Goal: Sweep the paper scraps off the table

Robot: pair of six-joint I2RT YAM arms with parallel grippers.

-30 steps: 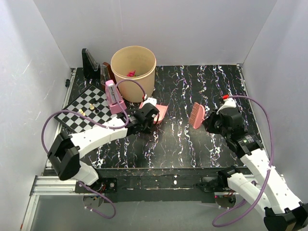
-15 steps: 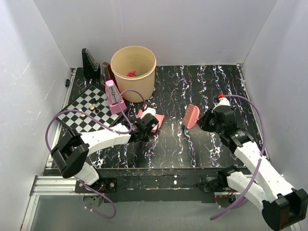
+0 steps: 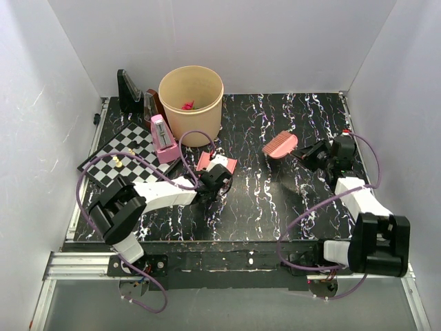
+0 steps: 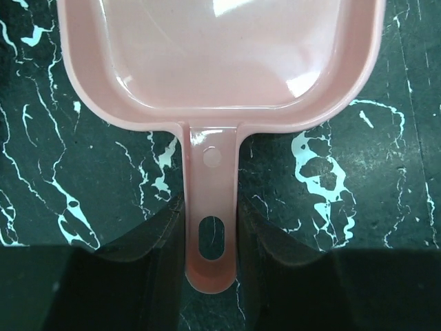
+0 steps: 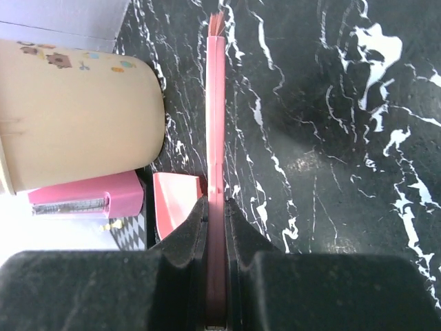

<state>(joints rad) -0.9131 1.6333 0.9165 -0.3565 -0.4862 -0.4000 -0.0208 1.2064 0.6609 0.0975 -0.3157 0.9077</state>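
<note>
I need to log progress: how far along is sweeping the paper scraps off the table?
Looks nearly done: magenta paper scraps lie in the beige bin, and no loose ones show on the table. In hand: the left pincer grips the handle of the empty pink dustpan, the right pincer the pink brush. Left: probably only setting the tools down.

- The black, white-veined marble-look tabletop lies open between the pink plastic dustpan left of centre and the pink plastic brush on the right.
- A tall beige round bin blocks the back left, with a pink upright box just beside it.
- A black-and-white chessboard carrying small pieces fills the left edge.
</note>
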